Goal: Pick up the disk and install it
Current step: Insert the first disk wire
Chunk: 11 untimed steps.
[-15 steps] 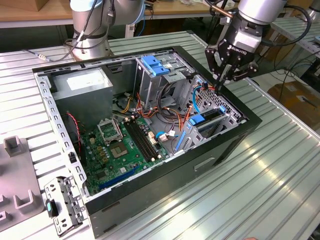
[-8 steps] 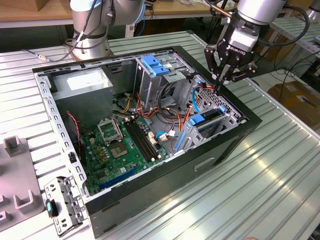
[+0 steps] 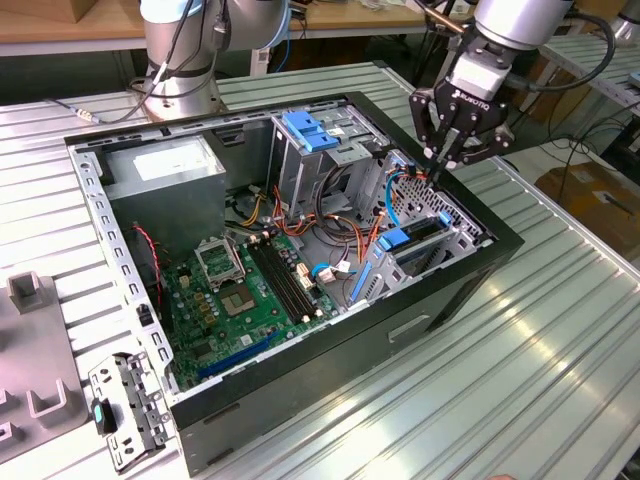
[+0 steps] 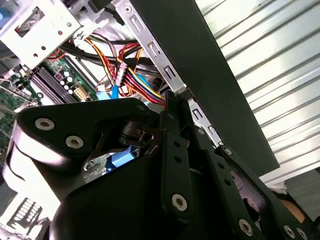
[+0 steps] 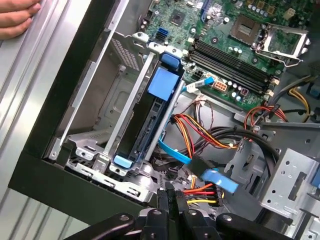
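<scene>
Item: open computer case (image 3: 470,270), lying on its side on a ribbed metal table (image 3: 560,360), interior facing up.

Disk (image 3: 412,240): dark drive in a blue carrier frame, standing on edge in the grey drive bay (image 3: 440,235) at the case corner toward the exterior view's right. In the first wrist view the disk (image 5: 150,117) showed as a long narrow slab between two bay rails, one blue end tab toward the motherboard (image 5: 235,35), the other toward the case's outer wall. Its long axis ran along the bay, from board side to wall side. It appeared seated in the slot; whether it was fully home could not be told.

Gripper (image 3: 440,165): hung above the case's far wall, fingers pointing down and drawn together to a narrow point, most likely something thin between them. In the first wrist view the fingertips (image 5: 172,207) stood close together with most likely something thin in them, at the bundle of red, yellow and orange wires (image 5: 200,137).

Key relation: the disk lay below the fingers and off toward the near wall, apart from them, not touched. The fingers sat nearer the wire bundle and the light-blue cable (image 5: 175,150) than the carrier.

Also present: a tall grey cage with a blue handle (image 3: 305,135); a person's hand (image 5: 17,17) resting on the table beside the case.
</scene>
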Tool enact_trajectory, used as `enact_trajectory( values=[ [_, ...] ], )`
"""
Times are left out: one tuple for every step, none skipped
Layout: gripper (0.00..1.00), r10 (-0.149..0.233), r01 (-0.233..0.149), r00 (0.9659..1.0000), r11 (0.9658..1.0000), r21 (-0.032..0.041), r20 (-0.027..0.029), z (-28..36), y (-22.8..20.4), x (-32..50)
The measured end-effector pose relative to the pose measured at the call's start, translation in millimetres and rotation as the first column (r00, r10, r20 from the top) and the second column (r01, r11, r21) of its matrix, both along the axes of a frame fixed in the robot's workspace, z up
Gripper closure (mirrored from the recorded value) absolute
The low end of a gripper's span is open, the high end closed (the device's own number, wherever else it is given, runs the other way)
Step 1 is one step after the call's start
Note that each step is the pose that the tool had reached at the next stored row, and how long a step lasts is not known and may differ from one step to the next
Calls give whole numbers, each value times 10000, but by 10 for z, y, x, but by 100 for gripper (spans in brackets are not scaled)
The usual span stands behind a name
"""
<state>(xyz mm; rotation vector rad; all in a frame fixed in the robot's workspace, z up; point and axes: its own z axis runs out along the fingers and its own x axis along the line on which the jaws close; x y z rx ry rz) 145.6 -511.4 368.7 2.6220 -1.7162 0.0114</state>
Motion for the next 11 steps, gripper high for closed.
enact_trajectory(
  values=[
    [83, -129, 129, 9999, 9999, 0, 0, 0, 0, 0],
    [83, -292, 292, 9996, 9996, 0, 0, 0, 0, 0],
    [83, -479, 479, 9989, 9989, 0, 0, -1, 0, 0],
    [83, -624, 624, 9981, 9981, 0, 0, -1, 0, 0],
    [83, -898, 898, 9960, 9960, 0, 0, -2, 0, 0],
    [83, -1155, 1155, 9933, 9933, 0, 0, -2, 0, 0],
    [83, -1269, 1269, 9919, 9919, 0, 0, -2, 0, 0],
    [83, -1325, 1325, 9912, 9912, 1, 0, -2, 0, 0],
    [83, -1337, 1337, 9910, 9910, 0, 0, -2, 0, 0],
    [83, -1340, 1340, 9910, 9910, 0, 0, -2, 0, 0],
    [83, -1343, 1343, 9909, 9909, 0, 0, -2, 0, 0]
  ],
)
